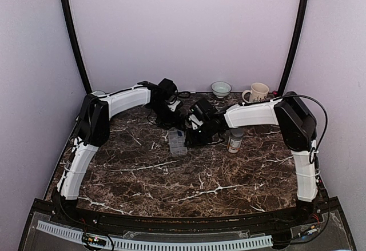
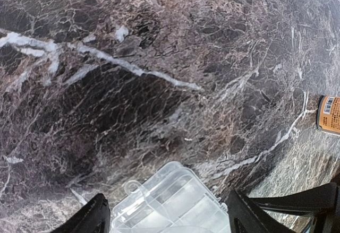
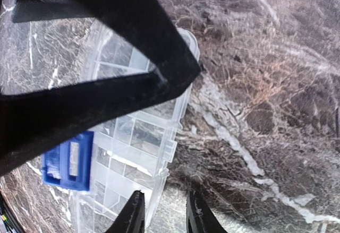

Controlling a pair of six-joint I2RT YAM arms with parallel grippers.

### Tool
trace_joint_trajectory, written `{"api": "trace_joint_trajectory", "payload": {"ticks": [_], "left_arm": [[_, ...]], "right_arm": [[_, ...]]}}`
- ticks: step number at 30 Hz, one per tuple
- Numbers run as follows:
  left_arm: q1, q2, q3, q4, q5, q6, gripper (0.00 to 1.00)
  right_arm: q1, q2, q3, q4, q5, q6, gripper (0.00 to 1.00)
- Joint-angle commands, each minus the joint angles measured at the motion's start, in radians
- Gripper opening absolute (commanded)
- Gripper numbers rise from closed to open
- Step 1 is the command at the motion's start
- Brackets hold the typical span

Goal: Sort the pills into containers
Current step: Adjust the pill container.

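Observation:
The clear organizer box (image 1: 178, 142) lies on the marble between both grippers, its lid open. In the left wrist view the box (image 2: 172, 201) sits between my left gripper's (image 2: 169, 205) wide-open fingers (image 2: 94, 218); a tiny pale speck (image 2: 187, 139), perhaps a pill, lies on the marble just beyond it. My left gripper (image 1: 172, 114) hovers at the box's far end. My right gripper (image 1: 193, 133) is at its right side. In the right wrist view the fingers are slightly apart (image 3: 164, 198) and straddle the edge of the box (image 3: 135, 137). No other pills can be made out.
A grey-capped bottle with an orange label (image 1: 235, 140) stands right of the box and shows at the edge of the left wrist view (image 2: 329, 114). A cream mug (image 1: 257, 92) and a small bowl (image 1: 221, 88) stand at the back wall. A blue piece (image 3: 68, 162) overlaps the box.

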Motion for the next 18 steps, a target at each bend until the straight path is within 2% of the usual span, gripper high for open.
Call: {"api": "trace_joint_trajectory", "payload": {"ticks": [1, 18], "left_arm": [[-0.008, -0.070, -0.016, -0.002, 0.013, 0.015, 0.78], [-0.007, -0.133, -0.078, 0.048, 0.005, 0.043, 0.75]], "right_arm": [[0.014, 0.021, 0.011, -0.016, 0.010, -0.016, 0.29], [0.027, 0.096, 0.083, -0.105, 0.065, -0.040, 0.28]]}}
